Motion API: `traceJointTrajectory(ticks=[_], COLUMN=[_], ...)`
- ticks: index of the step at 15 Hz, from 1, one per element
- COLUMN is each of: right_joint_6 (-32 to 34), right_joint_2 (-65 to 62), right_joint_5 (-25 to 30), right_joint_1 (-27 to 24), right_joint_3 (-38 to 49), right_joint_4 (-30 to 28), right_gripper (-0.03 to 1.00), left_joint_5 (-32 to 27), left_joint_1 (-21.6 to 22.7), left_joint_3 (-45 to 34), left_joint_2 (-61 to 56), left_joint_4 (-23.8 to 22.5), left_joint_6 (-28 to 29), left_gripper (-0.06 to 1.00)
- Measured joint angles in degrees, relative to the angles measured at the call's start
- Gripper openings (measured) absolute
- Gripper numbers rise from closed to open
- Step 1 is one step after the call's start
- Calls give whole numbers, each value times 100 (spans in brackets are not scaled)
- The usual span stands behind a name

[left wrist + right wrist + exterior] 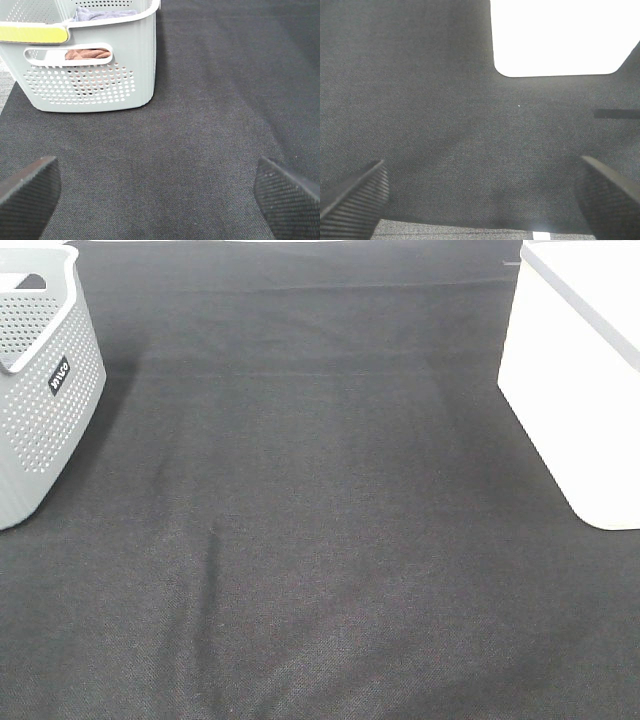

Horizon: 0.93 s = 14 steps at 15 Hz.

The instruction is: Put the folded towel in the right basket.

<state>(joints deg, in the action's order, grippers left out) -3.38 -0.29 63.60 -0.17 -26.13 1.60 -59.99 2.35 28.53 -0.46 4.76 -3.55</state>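
Grey perforated basket (40, 390), small black label (58, 376), lettering unreadable.

You're looking at what is probably a lab test bench: a worktop (320, 540) covered in plain black cloth, a grey perforated basket (40, 390) at its left edge and a white bin (585, 390) at its right edge.

A dark woven cloth (320, 540) is covering the counter across the whole frame, creasing faintly at lower left, with soft even light falling on it.
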Motion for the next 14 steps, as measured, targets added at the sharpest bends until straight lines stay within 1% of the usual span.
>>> traceJointTrajectory(ticks=[14], right_joint_6=[69], right_joint_2=[0], right_joint_5=[-29], right_joint_1=[0], right_joint_3=[0], right_joint_4=[0], right_gripper=[98], left_joint_5=[0], left_joint_1=[0], left_joint_3=[0], left_joint_2=[0], left_joint_4=[23], left_joint_6=[0], left_gripper=[97])
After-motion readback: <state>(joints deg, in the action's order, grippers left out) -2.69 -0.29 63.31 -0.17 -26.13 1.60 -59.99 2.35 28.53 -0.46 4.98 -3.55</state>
